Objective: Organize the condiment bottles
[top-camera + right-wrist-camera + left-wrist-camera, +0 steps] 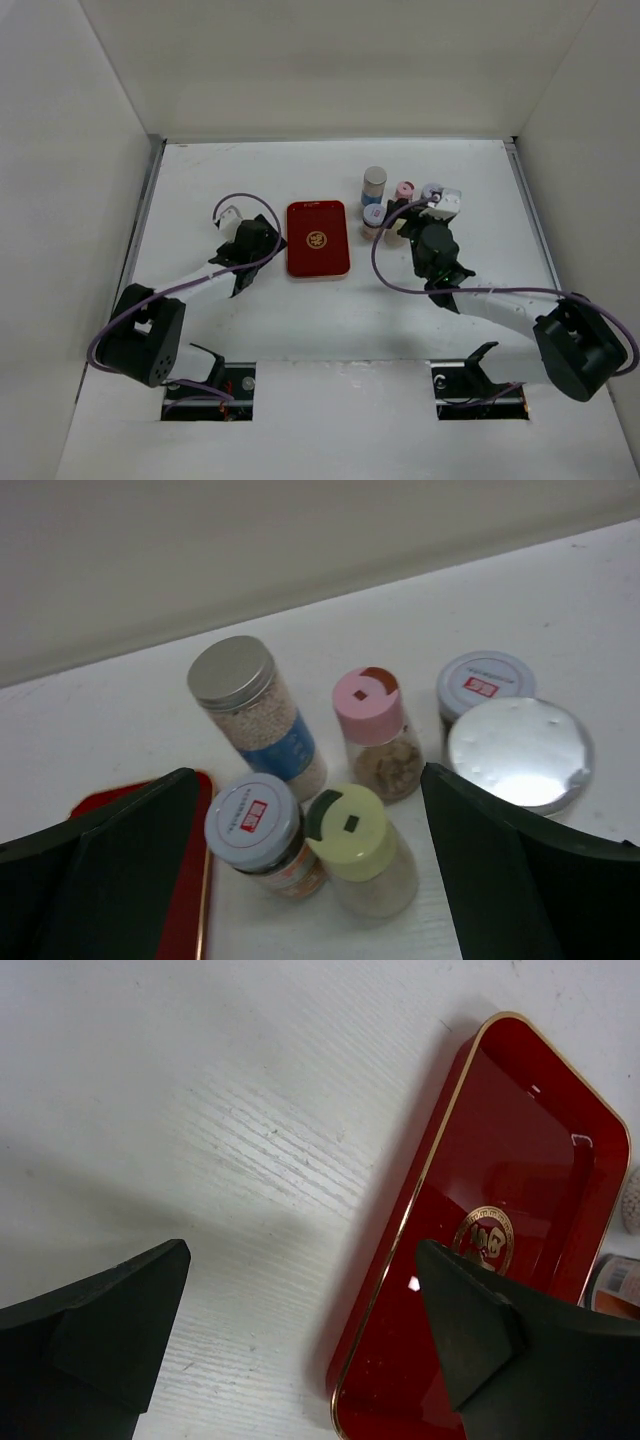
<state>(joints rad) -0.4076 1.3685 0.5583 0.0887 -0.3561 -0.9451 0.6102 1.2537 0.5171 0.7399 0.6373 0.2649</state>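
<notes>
White grained table [330,330], pale walls [320,70], clustered bottles [345,830]

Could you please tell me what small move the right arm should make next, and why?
Probably lower the open right claw around the yellow-capped jar and close on it. In the right wrist view that jar sits nearest the camera, roughly centred in the claw's gap, and the red tray to its left lies empty.
</notes>
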